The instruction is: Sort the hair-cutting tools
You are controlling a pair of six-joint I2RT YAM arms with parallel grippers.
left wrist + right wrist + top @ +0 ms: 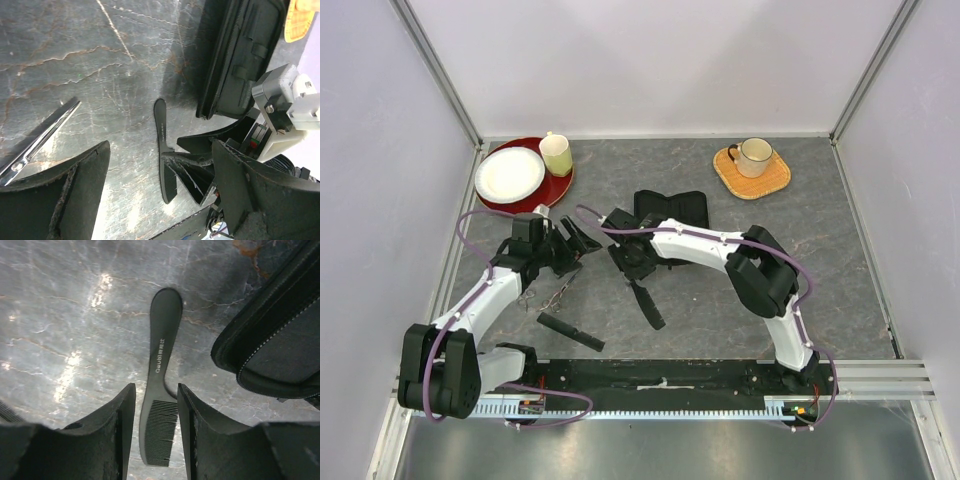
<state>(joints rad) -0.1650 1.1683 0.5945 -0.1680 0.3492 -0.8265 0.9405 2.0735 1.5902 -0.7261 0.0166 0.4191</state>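
Note:
A black comb with a handle (161, 365) lies flat on the grey table, its toothed end between the fingers of my right gripper (156, 390). The jaws stand open, with a gap on each side of the comb. From above, this comb (648, 305) sits just in front of the right gripper (632, 265). A second black comb (570, 331) lies to the front left. Silver scissors (550, 296) rest beside the left arm, and one blade (42, 132) shows in the left wrist view. My left gripper (570, 245) hangs wide open and holds nothing.
A black zip case (672, 210) lies open just behind the right gripper, close to its fingers (200, 420). At the back left are a red plate (560, 185), a white plate (510, 173) and a pale cup (556, 154). At the back right, a mug (754, 155) stands on a woven mat.

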